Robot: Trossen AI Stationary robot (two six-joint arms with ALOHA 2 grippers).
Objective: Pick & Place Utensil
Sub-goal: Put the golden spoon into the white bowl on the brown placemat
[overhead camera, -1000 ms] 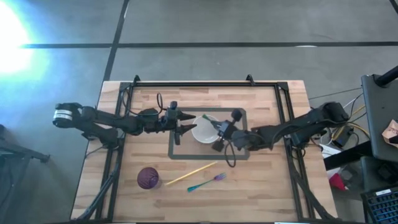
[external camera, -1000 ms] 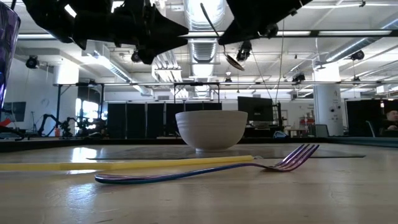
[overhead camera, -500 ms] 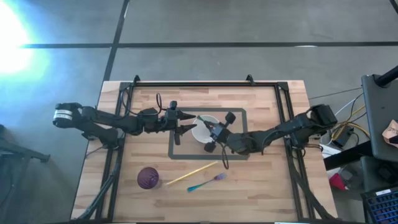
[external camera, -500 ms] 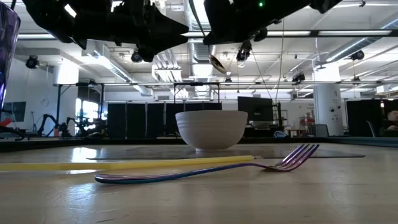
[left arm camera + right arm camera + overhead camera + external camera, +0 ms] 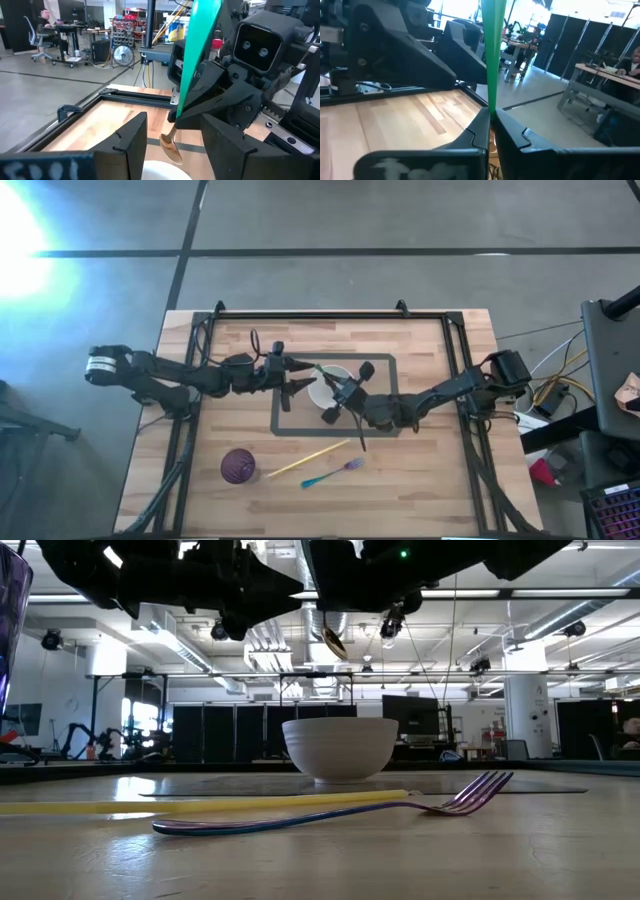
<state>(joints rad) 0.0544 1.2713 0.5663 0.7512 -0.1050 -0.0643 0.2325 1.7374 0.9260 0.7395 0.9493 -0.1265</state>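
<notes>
purple cup, yellow straw, wooden table

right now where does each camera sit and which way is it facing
High view: above the table, looking straight down; both arms show, left claw open, right claw shut on the green-handled spoon over the white bowl.
Low view: at table-top height, looking level into the room; arms overhead, fork in front.
Left wrist view: looks past its own fingers at the right claw.
Right wrist view: looks past its own fingers at the left arm.
Both wrist views share the spoon.
</notes>
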